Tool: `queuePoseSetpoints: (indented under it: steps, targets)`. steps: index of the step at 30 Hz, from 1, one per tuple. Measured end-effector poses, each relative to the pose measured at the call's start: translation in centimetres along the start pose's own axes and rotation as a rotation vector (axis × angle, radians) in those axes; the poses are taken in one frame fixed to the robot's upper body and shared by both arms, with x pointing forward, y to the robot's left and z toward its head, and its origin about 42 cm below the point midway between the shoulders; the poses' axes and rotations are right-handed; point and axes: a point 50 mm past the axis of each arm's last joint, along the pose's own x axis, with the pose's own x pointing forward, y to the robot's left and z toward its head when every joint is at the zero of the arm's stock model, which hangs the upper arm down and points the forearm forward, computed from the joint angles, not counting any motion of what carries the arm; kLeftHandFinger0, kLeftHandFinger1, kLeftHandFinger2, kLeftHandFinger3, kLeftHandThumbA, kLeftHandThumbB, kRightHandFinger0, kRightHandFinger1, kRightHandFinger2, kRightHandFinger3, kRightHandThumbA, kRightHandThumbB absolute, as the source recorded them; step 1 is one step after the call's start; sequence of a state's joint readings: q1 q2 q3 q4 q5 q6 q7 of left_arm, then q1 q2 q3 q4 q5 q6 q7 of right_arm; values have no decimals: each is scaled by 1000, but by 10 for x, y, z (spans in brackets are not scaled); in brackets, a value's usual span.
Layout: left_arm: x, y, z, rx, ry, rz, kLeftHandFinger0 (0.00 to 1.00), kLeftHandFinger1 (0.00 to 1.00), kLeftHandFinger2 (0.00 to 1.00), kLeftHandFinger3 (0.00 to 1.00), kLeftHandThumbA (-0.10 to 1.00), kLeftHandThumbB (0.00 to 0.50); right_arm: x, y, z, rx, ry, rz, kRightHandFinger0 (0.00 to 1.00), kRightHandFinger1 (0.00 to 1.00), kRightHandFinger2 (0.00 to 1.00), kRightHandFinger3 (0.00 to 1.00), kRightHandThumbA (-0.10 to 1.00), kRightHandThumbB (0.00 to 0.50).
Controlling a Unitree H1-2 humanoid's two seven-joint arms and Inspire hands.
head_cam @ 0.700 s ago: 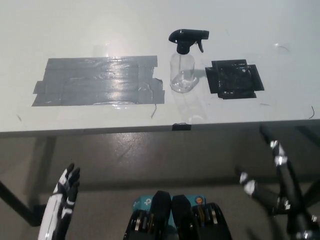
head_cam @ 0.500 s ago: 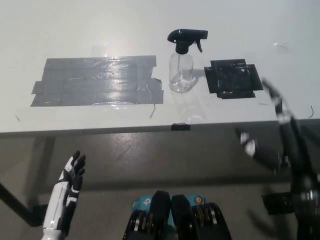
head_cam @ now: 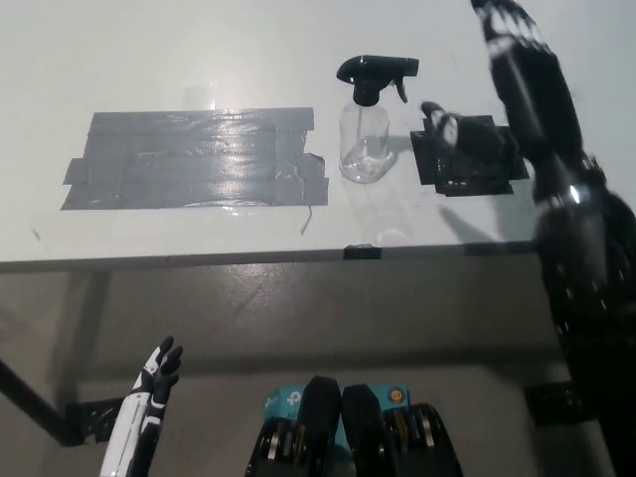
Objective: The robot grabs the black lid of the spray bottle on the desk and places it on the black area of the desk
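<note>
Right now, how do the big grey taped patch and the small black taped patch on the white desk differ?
The grey duct-tape patch is far larger and wider than the black tape patch. The grey patch lies left of the clear spray bottle, the black patch right of it. The grey patch is fully exposed; the black right hand reaches over the black patch. Both lie flat on the white desk.

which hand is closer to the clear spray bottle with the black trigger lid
Right. The black right hand is over the desk just right of the clear spray bottle; the white left hand hangs low, below the desk edge.
</note>
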State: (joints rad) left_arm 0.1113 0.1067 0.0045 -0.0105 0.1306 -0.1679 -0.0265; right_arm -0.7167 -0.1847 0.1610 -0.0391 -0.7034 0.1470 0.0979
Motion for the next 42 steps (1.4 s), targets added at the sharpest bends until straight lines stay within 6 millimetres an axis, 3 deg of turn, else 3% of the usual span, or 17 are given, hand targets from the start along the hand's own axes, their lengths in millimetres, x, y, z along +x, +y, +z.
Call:
queuePoseSetpoints:
  steps: [2,7,13,20,30,38,42]
  targets:
    - [0,0,0,2,0,-2,1000,1000,1000,1000,1000,110,16,0,4,-46,20,43,1000,1000,1000,1000,1000,430]
    - [-1,0,0,6,-1,-9,1000,1000,1000,1000,1000,105,50,2,7,-151,84,129,1000,1000,1000,1000,1000,429]
    - [-2,2,0,14,-3,-15,1000,1000,1000,1000,1000,124,73,14,-6,-187,187,200,1000,1000,1000,1000,1000,438]
    - [-2,2,3,16,-15,-17,1000,1000,1000,1000,1000,109,85,38,-23,-194,295,282,1000,1000,1000,1000,1000,432]
    - [-1,1,4,18,-18,-18,1000,1000,1000,1000,995,95,99,61,-29,-203,365,330,1000,1000,1000,1000,1000,439]
    - [1,1,6,20,-24,-19,1000,1000,1000,1000,994,125,100,68,-24,-209,358,312,1000,1000,1000,1000,1000,428]
    - [2,1,7,22,-30,-19,1000,1000,1000,1000,987,105,102,68,-22,-217,351,297,1000,1000,1000,1000,1000,417]
